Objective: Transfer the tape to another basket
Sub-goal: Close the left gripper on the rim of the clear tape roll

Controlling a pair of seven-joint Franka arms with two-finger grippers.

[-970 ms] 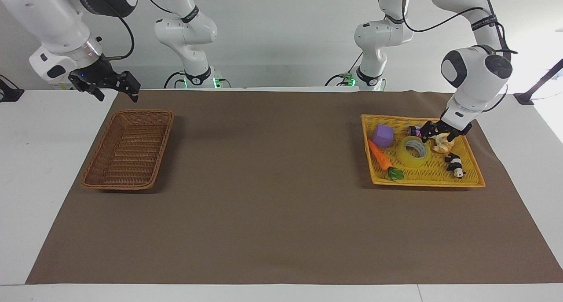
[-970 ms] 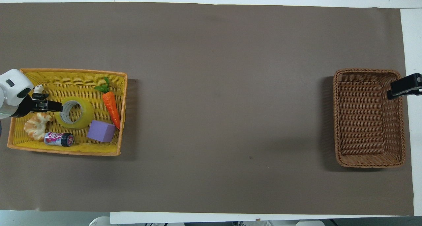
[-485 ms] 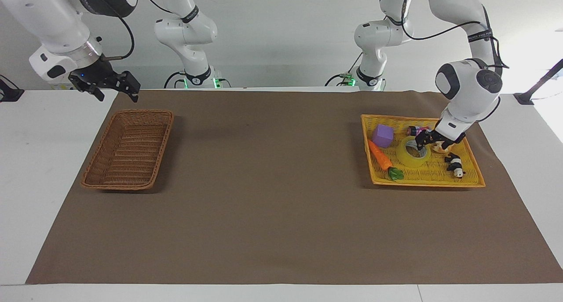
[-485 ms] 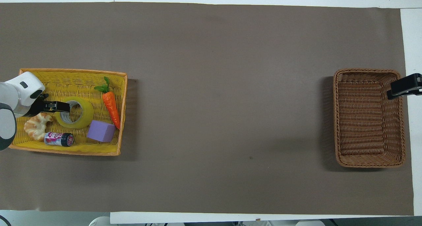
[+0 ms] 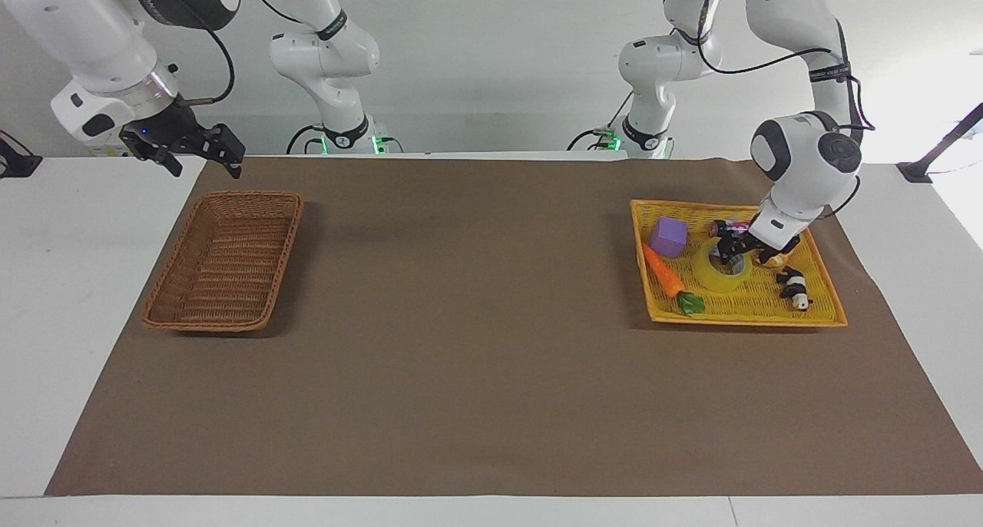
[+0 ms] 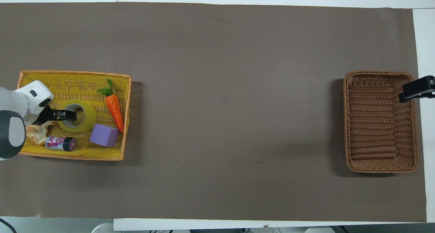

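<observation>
The tape (image 6: 79, 116) is shown lying flat, core upward, in the yellow tray basket (image 6: 74, 77) at the left arm's end of the worktop (image 5: 476, 373). It is seen as a wide translucent yellow roll w/ a pale inner core, the hole open to the top; lying flat, its wall is presented for a pinch from above.

Left tool (image 5: 731, 249) is set low at the roll's rim, approx. 9 o'clock of the tape in the overhead view, w/ one finger apparently over the core hole. The fingers are still spread wide; a grasp is judged not yet confirmed, as the roll rests on the tray floor.

Around the tape (overhead view, clock-face): carrot (image 6: 114, 107) at 3 o'clock; purple block (image 6: 104, 135) at 4–5 o'clock; small can (image 6: 61, 143) at 7 o'clock; croissant (image 6: 36, 132) at 8 o'clock, partly hidden by the arm. A small black-and-white figure (image 5: 793, 287) is visible in the facing view only. Crowding is judged to favour a rim-wall pinch over an outer-diameter grip.

The basket (image 6: 380, 121), brown wicker, stands well apart at the right arm's end. Right tool (image 5: 203, 147) waits raised by its rim w/ fingers spread, released.
</observation>
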